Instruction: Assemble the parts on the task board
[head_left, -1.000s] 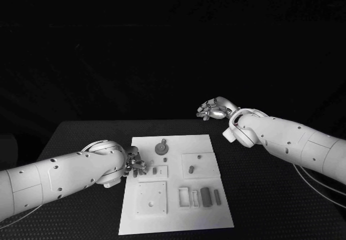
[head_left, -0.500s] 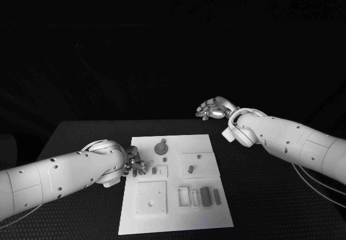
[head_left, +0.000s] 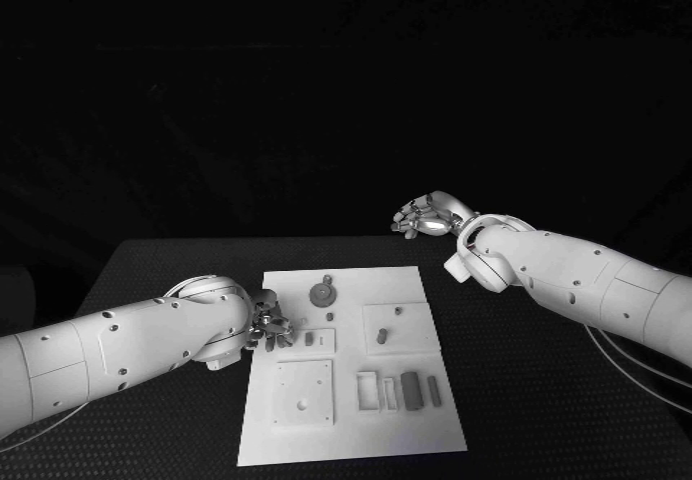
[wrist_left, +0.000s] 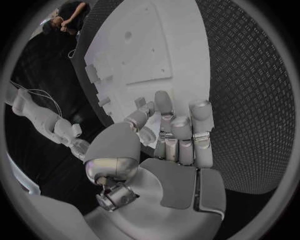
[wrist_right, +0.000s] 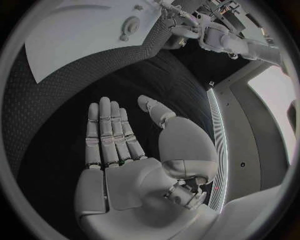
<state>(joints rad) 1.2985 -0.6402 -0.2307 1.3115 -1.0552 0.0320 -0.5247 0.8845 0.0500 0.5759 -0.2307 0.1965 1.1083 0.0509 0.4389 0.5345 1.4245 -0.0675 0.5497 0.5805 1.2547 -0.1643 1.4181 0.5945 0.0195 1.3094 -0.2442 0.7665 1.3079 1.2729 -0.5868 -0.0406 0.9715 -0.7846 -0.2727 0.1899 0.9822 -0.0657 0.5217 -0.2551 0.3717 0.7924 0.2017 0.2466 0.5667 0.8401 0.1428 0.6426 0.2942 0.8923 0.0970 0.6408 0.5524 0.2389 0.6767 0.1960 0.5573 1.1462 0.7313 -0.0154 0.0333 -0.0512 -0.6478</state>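
Observation:
The white task board (head_left: 353, 425) lies in the middle of the black table. On it are a round part with a tab (head_left: 323, 293), a small peg (head_left: 330, 319), a short part (head_left: 382, 337) and long bars (head_left: 413, 390) near the right edge. My left hand (head_left: 270, 330) hovers at the board's left edge with its fingers curled over the board (wrist_left: 137, 45), most likely holding a small part. My right hand (head_left: 426, 217) is raised beyond the board's far right corner. Its palm (wrist_right: 115, 145) is flat, the fingers are straight and it holds nothing.
A raised square plate (head_left: 304, 392) with holes sits on the board's near left. Two pale frames (head_left: 368, 392) lie beside the bars. Black mesh table (head_left: 548, 400) stretches right of the board. The round part (wrist_right: 129, 25) also appears in the right wrist view.

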